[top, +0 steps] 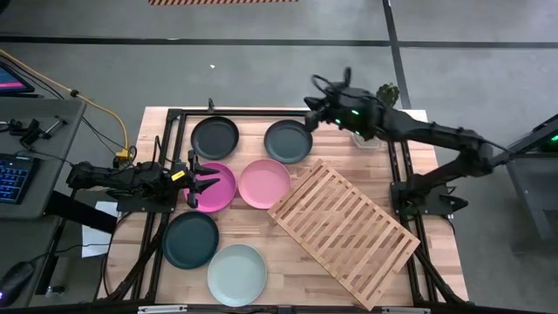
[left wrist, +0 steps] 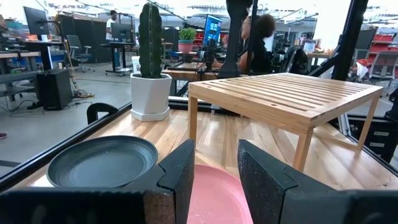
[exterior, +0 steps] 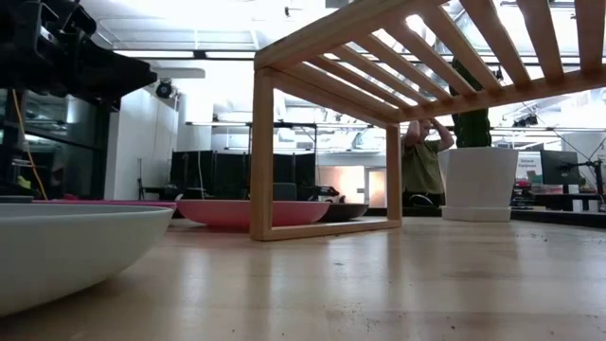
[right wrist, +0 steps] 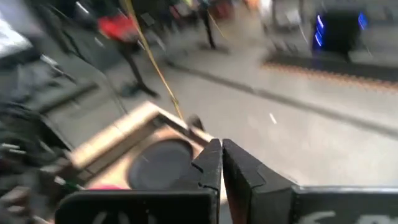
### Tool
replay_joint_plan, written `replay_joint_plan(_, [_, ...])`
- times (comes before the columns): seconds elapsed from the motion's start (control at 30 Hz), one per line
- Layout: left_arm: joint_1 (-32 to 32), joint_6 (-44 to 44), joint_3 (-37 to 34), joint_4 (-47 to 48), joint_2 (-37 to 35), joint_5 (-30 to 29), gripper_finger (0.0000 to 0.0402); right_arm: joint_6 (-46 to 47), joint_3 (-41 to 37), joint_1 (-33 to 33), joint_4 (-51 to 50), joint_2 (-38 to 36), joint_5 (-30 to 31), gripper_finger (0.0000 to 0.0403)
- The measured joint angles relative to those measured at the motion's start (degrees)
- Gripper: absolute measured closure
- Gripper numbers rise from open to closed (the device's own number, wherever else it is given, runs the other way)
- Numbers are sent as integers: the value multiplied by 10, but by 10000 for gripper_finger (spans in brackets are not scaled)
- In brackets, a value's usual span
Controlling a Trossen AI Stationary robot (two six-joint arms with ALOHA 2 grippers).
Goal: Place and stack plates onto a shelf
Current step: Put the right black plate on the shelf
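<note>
Six plates lie flat on the table in the high view: black (top: 214, 137), dark grey (top: 288, 141), magenta (top: 216, 187), light pink (top: 264, 183), dark teal (top: 190, 239) and pale mint (top: 236, 274). The slatted wooden shelf (top: 343, 231) stands on its legs at a slant to their right, with nothing on it. My left gripper (top: 202, 180) is open and raised well above the magenta plate. In the left wrist view a pink plate (left wrist: 214, 193) shows between the fingers. My right gripper (top: 316, 103) is shut, raised over the table's far edge beside the dark grey plate.
A cactus in a white pot (left wrist: 149, 62) stands near the far right corner, behind the shelf (left wrist: 286, 99). In the low view the mint plate (exterior: 66, 246) is nearest and the shelf (exterior: 407, 57) rises overhead. People (exterior: 421, 156) are in the room beyond.
</note>
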State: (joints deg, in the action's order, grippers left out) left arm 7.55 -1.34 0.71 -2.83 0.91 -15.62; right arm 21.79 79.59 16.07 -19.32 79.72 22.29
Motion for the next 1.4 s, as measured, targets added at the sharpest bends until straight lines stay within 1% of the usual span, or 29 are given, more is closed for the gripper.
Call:
replay_joint_plan(0.13, [0,0,0,0,0,0,289,48,39,26,-89,59,-14,364])
replay_joint_plan(0.37, [0,0,0,0,0,0,289,203,36,63,-224,117,-13,261])
replay_joint_plan(0.47, [0,0,0,0,0,0,289,249,12,73,-233,133,-18,218])
replay_joint_plan(0.6, [0,0,0,0,0,0,289,298,-19,91,-210,158,-62,182])
replay_joint_plan(0.73, [0,0,0,0,0,0,289,324,-45,107,-192,186,-93,175])
replay_joint_plan(0.83, [0,0,0,0,0,0,289,335,-54,116,-186,202,-99,178])
replay_joint_plan(0.97, [0,0,0,0,0,0,289,332,-55,125,-172,228,-108,183])
replay_joint_plan(1.2, [0,0,0,0,0,0,289,322,-55,124,-160,278,-147,187])
replay_joint_plan(1.4, [0,0,0,0,0,0,289,334,-55,125,-154,311,-154,187])
